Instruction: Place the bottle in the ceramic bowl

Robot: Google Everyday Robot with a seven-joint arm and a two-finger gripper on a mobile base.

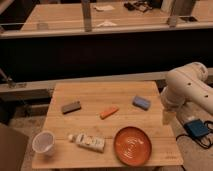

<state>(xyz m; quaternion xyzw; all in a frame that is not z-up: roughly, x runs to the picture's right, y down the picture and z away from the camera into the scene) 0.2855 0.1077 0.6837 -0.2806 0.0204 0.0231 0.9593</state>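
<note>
A white bottle (88, 142) with a small white cap end lies on its side near the front of the wooden table (95, 95). An orange ceramic bowl (132, 145) sits just right of it at the table's front right, a small gap between them. My white arm (187, 87) hangs over the table's right edge. The gripper (167, 117) points down beside that edge, above and right of the bowl and well away from the bottle. It holds nothing that I can see.
A grey block (71, 107), an orange bar (109, 112) and a blue sponge-like block (141, 103) lie across the middle. A translucent white cup (43, 142) stands at the front left corner. A dark counter with a railing runs behind. A blue box with cables (196, 128) lies on the floor at right.
</note>
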